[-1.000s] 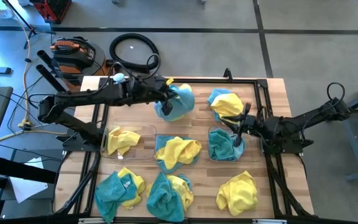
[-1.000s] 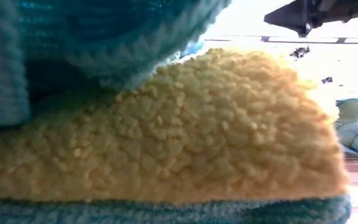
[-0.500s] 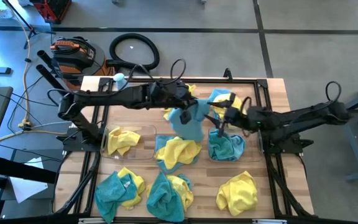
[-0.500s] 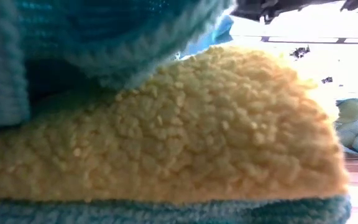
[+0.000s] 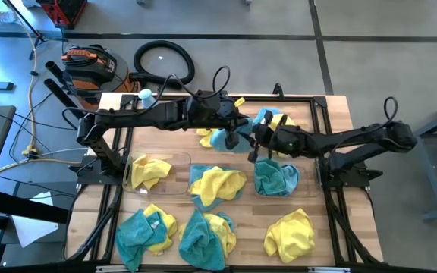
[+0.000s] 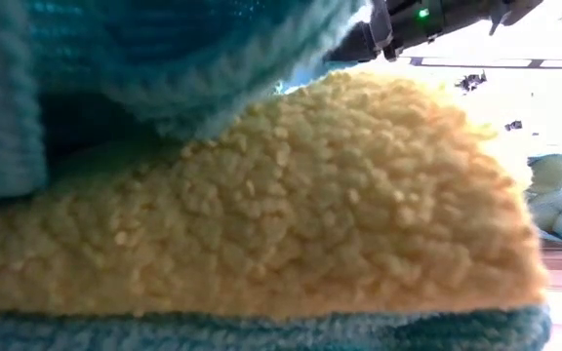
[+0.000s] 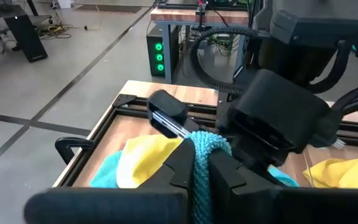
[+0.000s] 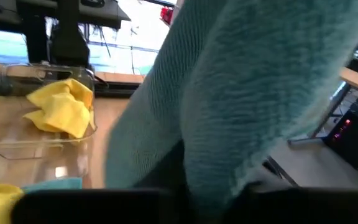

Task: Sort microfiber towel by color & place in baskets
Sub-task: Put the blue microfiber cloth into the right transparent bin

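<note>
**Teal towel held between both grippers above far half of table**

A teal towel [image 5: 222, 139] is gripped in the closed jaws of the left gripper [image 5: 232, 135], just beyond the right basket [image 5: 309, 186], presumably for a handover. The right gripper [image 5: 255, 145] is pressed against it; its jaws are shown nearly shut on the cloth only in its wrist view. The yellow-filled left basket [image 8: 89, 78] is also seen there.

Both arms reach toward the middle of the far half of the table, wrists nearly meeting. The left gripper [image 5: 237, 136] has its fingers [image 7: 185, 163] pinched together, a teal towel [image 7: 202, 158] clamped between them. The right gripper [image 5: 253, 145] sits just beside it, fingertips pointing at the left fingers, with teal cloth draped against them.
</note>
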Tool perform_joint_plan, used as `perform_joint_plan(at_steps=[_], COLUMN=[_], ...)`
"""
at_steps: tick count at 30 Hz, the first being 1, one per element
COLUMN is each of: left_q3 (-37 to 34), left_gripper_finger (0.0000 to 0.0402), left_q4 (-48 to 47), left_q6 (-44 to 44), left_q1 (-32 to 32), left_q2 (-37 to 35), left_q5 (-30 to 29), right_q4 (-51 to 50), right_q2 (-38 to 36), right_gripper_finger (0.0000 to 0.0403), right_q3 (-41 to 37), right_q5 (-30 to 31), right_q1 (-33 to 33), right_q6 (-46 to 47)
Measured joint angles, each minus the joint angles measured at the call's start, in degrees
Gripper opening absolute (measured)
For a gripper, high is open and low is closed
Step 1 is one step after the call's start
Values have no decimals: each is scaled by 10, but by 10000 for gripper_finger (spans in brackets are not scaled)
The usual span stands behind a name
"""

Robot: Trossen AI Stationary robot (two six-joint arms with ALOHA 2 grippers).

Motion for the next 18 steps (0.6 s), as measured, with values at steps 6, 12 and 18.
perform_joint_plan(at_steps=[6,12,18], left_q3=[0,-1,0], left_gripper_finger=[70,112,117], left_q4=[-35,-100,-164], left_q6=[10,20,17], left_q1=[0,1,1], left_q2=[-3,-7,-27], left_q5=[11,11,8], right_q4=[-118,-322,-529], right_q2=[-32,-87,-147], right_gripper_finger=[30,9,5], right_q3=[28,88,173], right_q5=[25,55,111], right_q1=[3,36,97], right_q6=[39,125,226])
